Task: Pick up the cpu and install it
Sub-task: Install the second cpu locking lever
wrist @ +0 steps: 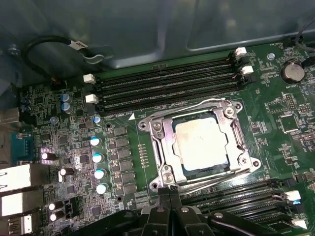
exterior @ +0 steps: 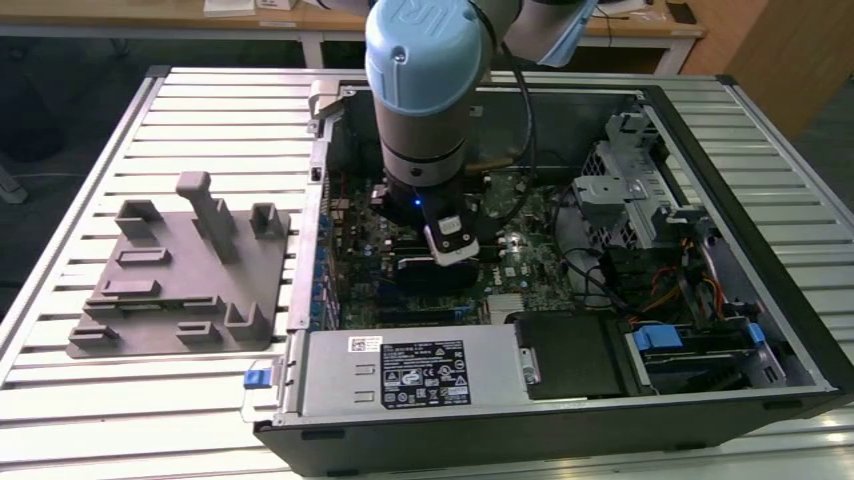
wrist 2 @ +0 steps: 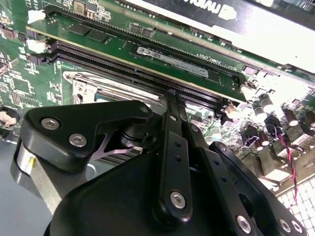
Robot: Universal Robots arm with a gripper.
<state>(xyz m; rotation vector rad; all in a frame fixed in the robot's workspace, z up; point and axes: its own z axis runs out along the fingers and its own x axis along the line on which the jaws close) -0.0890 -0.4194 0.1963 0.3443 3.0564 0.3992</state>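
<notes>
CPU (wrist: 203, 143) sits seated in its socket (wrist: 162, 147) at frame centre; the gripper (wrist: 170, 194) below it has its fingers pressed together, holding nothing.

Arm (exterior: 423, 90) upright, gripper (wrist: 170, 192) pointing down, fingers pressed together, holding nothing

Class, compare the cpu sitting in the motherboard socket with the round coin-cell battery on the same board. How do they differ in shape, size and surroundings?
The cpu is square; the coin-cell battery is round. The cpu is clearly larger than the battery. The cpu lies inside a metal socket frame with screws at its corners, while the battery sits in a small holder near the board's edge. Both have pale metallic tops and lie flat on the green motherboard.
</notes>
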